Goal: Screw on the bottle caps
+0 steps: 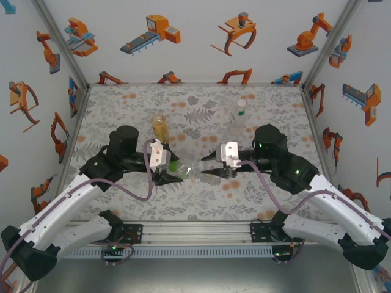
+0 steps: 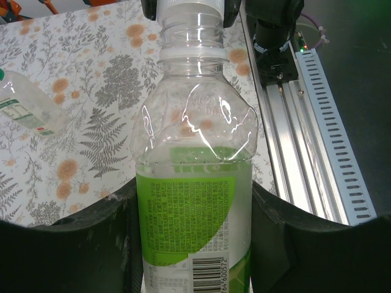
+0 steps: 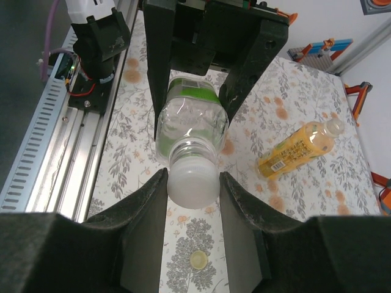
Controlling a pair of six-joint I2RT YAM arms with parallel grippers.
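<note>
Left gripper (image 1: pixel 169 173) clamps tight on the green-labelled body of the clear plastic bottle (image 2: pixel 194 183), held level. Right gripper (image 3: pixel 192 177) pinches the smooth white cap (image 3: pixel 192 188) on its ribbed neck. A small round pale yellow-green cap (image 3: pixel 197 260) lies on the floral table cover (image 3: pixel 275 85).

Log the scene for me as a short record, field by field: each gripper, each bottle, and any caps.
left gripper: shut on the green-labelled bottle, held sideways with its neck toward the other arm
right gripper: shut on the white cap at that bottle's neck
yellow juice bottle: standing behind the left gripper, no cap on
clear bottle: standing behind the right gripper, cap on
loose cap: pale yellow, lying on the table
</note>
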